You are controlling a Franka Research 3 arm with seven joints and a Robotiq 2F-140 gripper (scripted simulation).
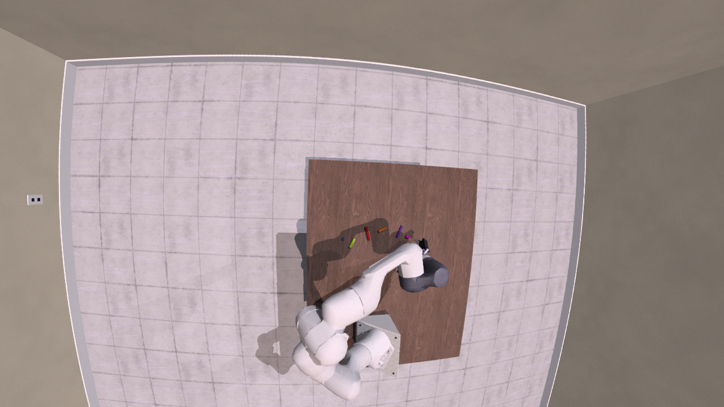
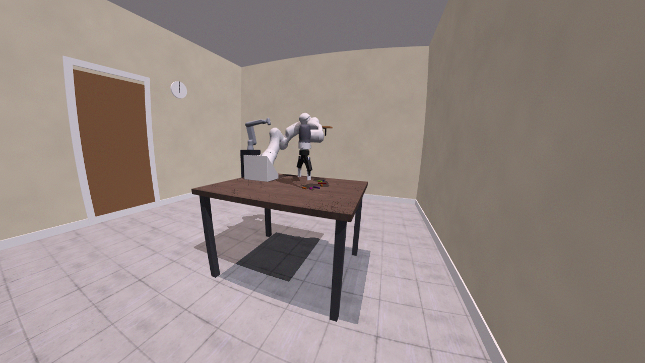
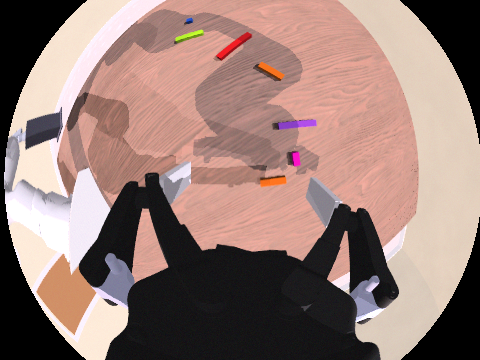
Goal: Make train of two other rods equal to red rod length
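In the wrist view several rods lie flat and apart on the brown table: a small blue rod, a lime rod, the red rod, an orange rod, a purple rod, a short magenta rod and a second orange rod. My gripper is open and empty, above the table, with the second orange rod just beyond the gap between its fingertips. In the overhead view the gripper is at the right end of the row, near the magenta rod.
The robot's white base block stands at the table's near edge. A second grey arm stands behind the base. The table's right edge is some way right of the gripper.
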